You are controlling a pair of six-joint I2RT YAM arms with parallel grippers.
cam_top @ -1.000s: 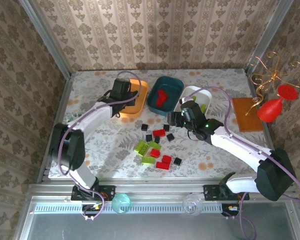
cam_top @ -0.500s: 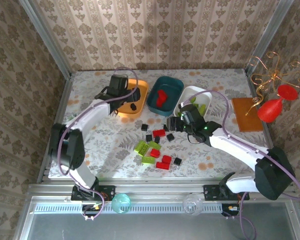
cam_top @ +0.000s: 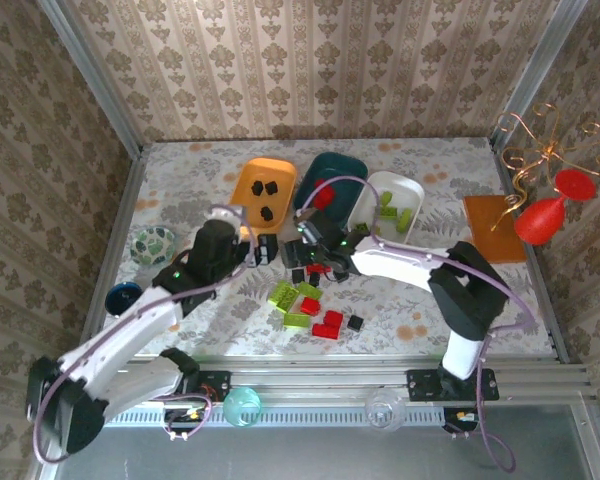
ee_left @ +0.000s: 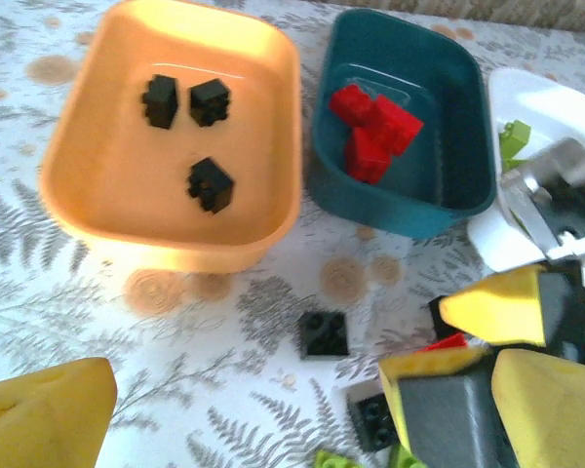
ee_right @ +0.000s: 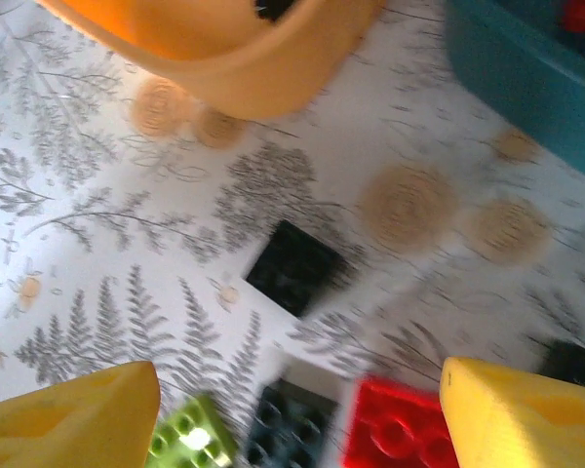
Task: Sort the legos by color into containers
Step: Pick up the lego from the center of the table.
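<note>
Three black legos (ee_left: 190, 136) lie in the orange container (cam_top: 250, 185). Red legos (ee_left: 375, 127) are in the teal container (cam_top: 348, 165), lime-green ones (cam_top: 395, 212) in the white container (cam_top: 412, 190). Loose black, red and green legos (cam_top: 310, 295) lie scattered in front of the tubs. My left gripper (cam_top: 263, 248) hangs open and holds nothing at the pile's left end, with a black lego (ee_left: 324, 333) on the table ahead of its fingers (ee_left: 49, 419). My right gripper (cam_top: 300, 248) is open just beside it, low over a black lego (ee_right: 294, 265), a red one (ee_right: 395, 429) and a green one (ee_right: 190, 444).
A patterned glass bowl (cam_top: 157, 243) and a blue cup (cam_top: 123, 297) sit at the left. A brown board (cam_top: 492, 228), a red vase (cam_top: 545, 215) and a gold wire stand (cam_top: 535, 150) are at the right. Both grippers are close together.
My left gripper opened over the orange container, left a black lego there, then pulled back to the pile. My right gripper moved left from near the white container to the loose legos.
</note>
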